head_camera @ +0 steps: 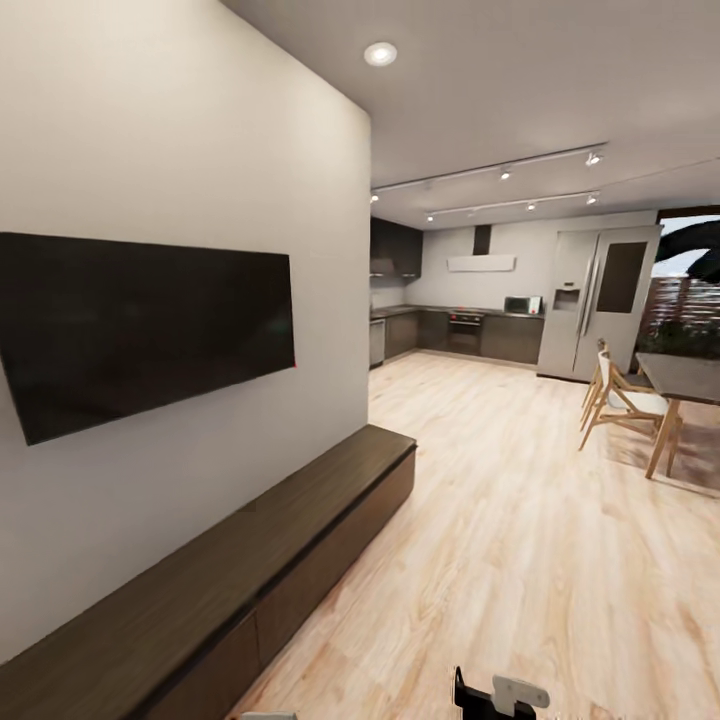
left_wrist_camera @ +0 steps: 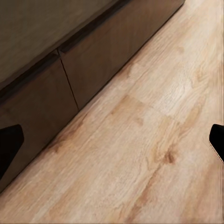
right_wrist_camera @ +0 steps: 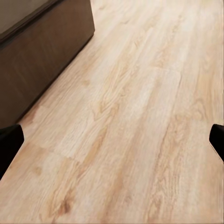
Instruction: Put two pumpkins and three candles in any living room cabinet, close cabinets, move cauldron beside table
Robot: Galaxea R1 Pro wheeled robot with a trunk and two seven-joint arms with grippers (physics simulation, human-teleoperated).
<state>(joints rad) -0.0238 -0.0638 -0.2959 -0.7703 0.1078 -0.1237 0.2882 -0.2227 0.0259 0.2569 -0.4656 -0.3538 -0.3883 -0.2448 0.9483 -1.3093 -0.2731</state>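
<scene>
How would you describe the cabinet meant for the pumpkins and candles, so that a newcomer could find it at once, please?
Start at the black wall TV on the white wall. Directly beneath it, along the light wood floor, runs the cabinet, a long, low, dark brown console. Unlike the grey kitchen cabinets in the far room, it has a flat wooden top and plain handleless fronts, all shut.

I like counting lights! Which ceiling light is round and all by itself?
The round recessed light near the top, above the TV wall; the other small spotlights sit in rows on tracks.
</scene>
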